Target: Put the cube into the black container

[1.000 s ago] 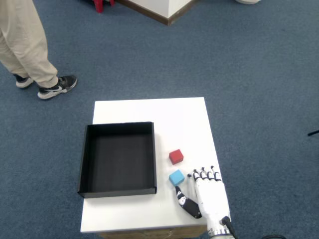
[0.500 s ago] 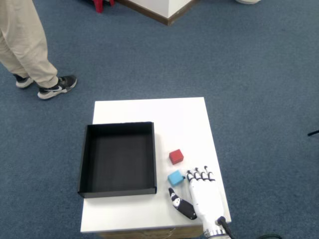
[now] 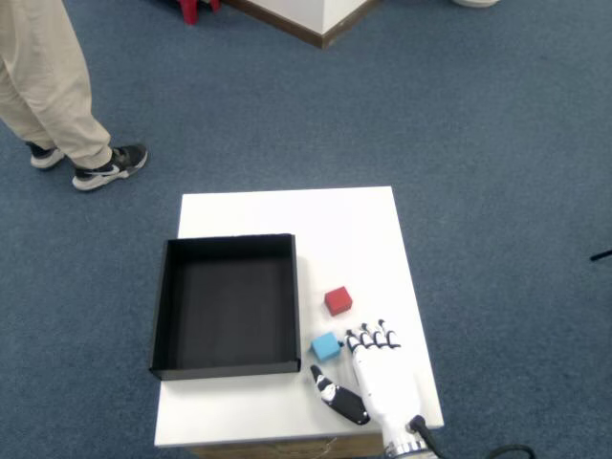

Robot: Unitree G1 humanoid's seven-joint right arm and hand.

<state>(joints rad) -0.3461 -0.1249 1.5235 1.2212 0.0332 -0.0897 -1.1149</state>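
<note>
A light blue cube (image 3: pixel 325 346) lies on the white table (image 3: pixel 287 215), just right of the black container's front right corner. My right hand (image 3: pixel 371 378) rests at the table's front right, fingers spread and open, with its fingertips (image 3: pixel 366 337) right beside the blue cube and its thumb (image 3: pixel 337 396) reaching out below it. Nothing is held. A red cube (image 3: pixel 337 300) sits a little farther back, free of the hand. The black container (image 3: pixel 227 304) is a shallow open box on the left half of the table, with nothing inside.
A person's legs in beige trousers and dark shoes (image 3: pixel 107 166) stand on the blue carpet at the far left. A white wall corner (image 3: pixel 320 17) is at the top. Table edges lie close to the hand on the right and front.
My right hand has slid left along the front of the table. The blue cube has shifted left with it, toward the container's corner. The red cube stayed put.
</note>
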